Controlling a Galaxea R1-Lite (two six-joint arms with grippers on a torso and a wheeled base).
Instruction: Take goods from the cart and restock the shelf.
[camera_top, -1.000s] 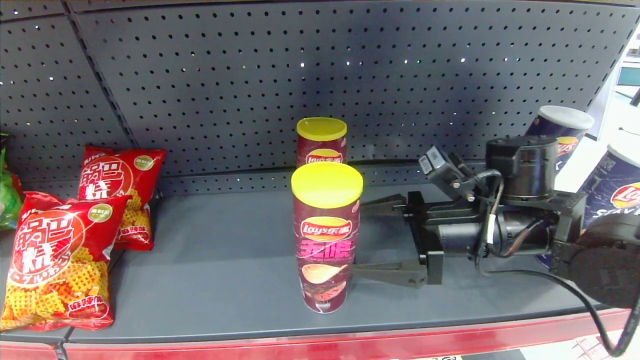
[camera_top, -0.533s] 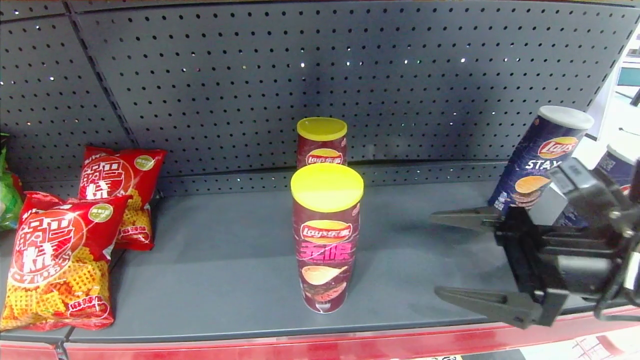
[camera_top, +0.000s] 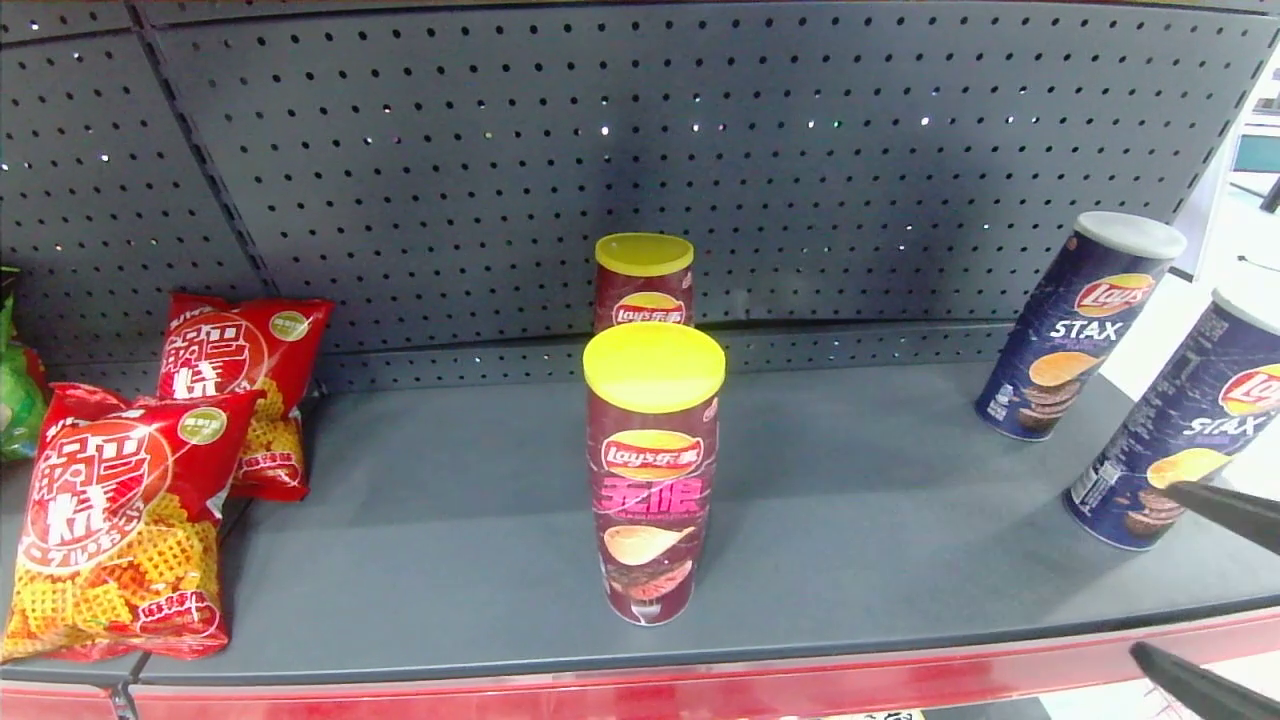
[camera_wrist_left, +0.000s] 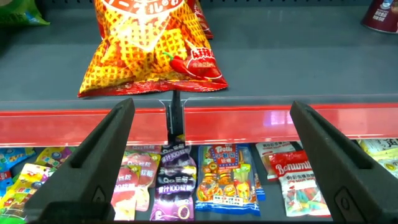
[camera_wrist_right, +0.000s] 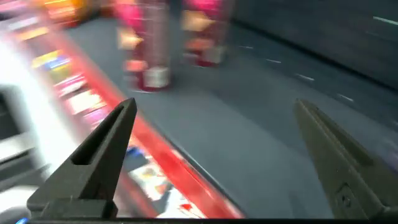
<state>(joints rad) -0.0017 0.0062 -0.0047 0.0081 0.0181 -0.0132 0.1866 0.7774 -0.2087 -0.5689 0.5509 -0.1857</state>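
Grey shelf (camera_top: 850, 520) holds the maroon chip can (camera_top: 652, 500) upright mid-shelf near its front edge, long axis vertical, yellow lid (camera_top: 654, 367) up, while right gripper (camera_top: 1150, 568), well apart at right, and left gripper (camera_wrist_left: 211, 104) both gape empty.

A yellow-lidded maroon chip can (camera_top: 652, 490) stands upright on the grey shelf (camera_top: 450, 530), just before its twin (camera_top: 643, 285).

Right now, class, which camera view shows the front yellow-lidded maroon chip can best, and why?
The head view: the front can stands whole and upright, lid to base, mid-shelf. The right wrist view shows it blurred. The left wrist view catches a maroon base; which can it belongs to is unclear.
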